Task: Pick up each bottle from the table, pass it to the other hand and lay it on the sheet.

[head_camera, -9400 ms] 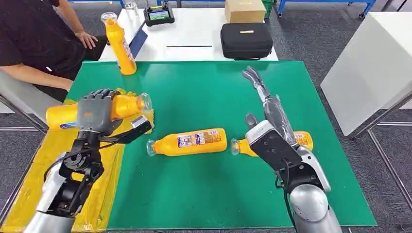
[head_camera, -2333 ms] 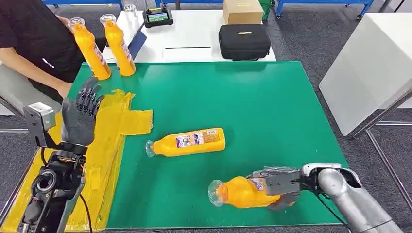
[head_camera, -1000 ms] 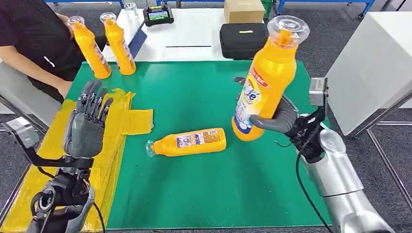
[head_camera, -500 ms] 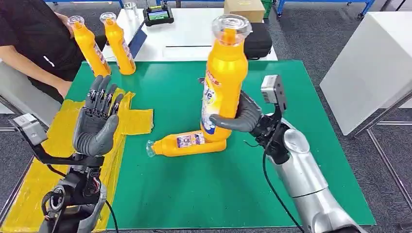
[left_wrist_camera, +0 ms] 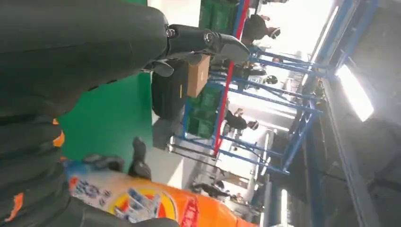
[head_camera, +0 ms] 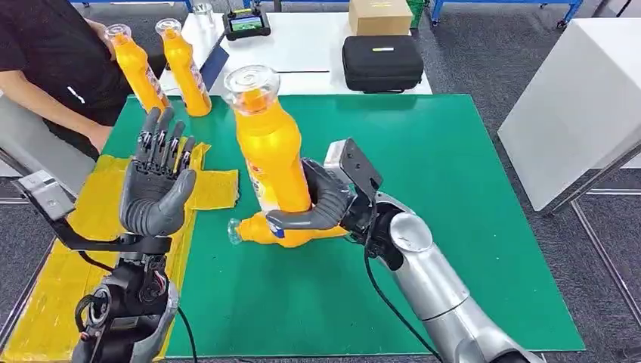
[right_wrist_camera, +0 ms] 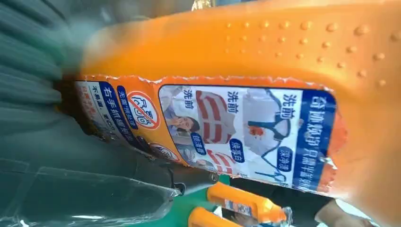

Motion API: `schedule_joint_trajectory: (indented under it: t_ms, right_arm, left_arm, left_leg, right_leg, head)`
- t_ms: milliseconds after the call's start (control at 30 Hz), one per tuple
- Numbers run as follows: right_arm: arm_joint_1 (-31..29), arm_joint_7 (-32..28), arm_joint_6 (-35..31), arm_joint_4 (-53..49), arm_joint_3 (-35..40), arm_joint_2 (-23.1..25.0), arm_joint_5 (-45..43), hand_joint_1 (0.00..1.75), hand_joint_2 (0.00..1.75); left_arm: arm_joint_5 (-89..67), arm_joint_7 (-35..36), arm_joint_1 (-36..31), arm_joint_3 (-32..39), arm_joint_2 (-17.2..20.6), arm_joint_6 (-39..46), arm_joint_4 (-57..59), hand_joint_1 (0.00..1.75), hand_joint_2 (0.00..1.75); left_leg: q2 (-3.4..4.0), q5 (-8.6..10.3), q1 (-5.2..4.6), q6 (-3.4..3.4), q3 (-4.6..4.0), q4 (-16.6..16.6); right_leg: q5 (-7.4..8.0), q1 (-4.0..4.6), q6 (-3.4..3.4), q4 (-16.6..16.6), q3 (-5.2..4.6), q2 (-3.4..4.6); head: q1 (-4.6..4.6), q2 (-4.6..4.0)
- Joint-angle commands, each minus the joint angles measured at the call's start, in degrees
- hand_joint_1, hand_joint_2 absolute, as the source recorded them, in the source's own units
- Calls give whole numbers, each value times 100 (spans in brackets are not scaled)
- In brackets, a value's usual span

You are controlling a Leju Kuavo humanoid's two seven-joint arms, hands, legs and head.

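My right hand (head_camera: 317, 204) grips an orange bottle (head_camera: 268, 147) upright above the green mat, its clear cap up; its label fills the right wrist view (right_wrist_camera: 246, 132). My left hand (head_camera: 156, 181) is raised with fingers spread, palm facing the bottle, a short gap to its left; the bottle (left_wrist_camera: 156, 203) lies close past its fingers (left_wrist_camera: 203, 40). A second orange bottle (head_camera: 261, 227) lies on its side on the mat, mostly hidden behind the held one. The yellow sheet (head_camera: 91, 227) covers the mat's left edge.
Two more orange bottles (head_camera: 137, 72) (head_camera: 185, 68) stand at the mat's far left corner beside a seated person (head_camera: 53, 68). A black case (head_camera: 382, 62), a cardboard box (head_camera: 380, 15) and a small device (head_camera: 247, 23) sit on the white table behind. A white table (head_camera: 582, 98) stands right.
My right hand has carried the upright bottle leftwards across the mat, close to my left hand. My left hand has risen and opened, with its fingers now spread.
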Motion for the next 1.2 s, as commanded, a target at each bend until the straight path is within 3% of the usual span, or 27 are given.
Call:
schedule_joint_trajectory:
  t_ms: [33,667,700,767,1200]
  right_arm:
    - [-433,118,-70,413,388,138,178,175,175]
    - [-426,235,-121,699,397,203,347,175,175]
    - [-421,241,-111,730,379,248,349,175,175]
    - [-398,281,-120,740,364,306,306,175,175]
    - [-468,420,-53,937,641,476,204,175,175]
  left_arm:
    - [643,69,2,-450,115,135,56,0,175]
    - [890,240,-182,-868,-12,427,187,0,175]
    - [857,225,-438,-1058,418,463,403,0,175]
    - [886,-33,-582,-991,540,460,662,0,175]
    - [-515,-464,-554,-1188,593,1141,560,0,175]
  left_leg:
    - [13,-10,6,-21,16,2]
    - [1,-10,8,-25,15,5]
    - [-3,-3,3,-13,6,1]
    - [-7,-2,3,-18,9,0]
    - [5,-7,5,-20,16,-1]
  right_leg:
    - [-5,5,2,-2,15,3]
    - [-9,7,2,-1,19,-11]
    - [-3,3,1,-2,8,-9]
    - [-5,2,0,0,11,-15]
    - [-6,4,1,-2,16,-5]
  head:
    - [4,0]
    - [4,0]
    - [5,0]
    - [4,0]
    - [2,0]
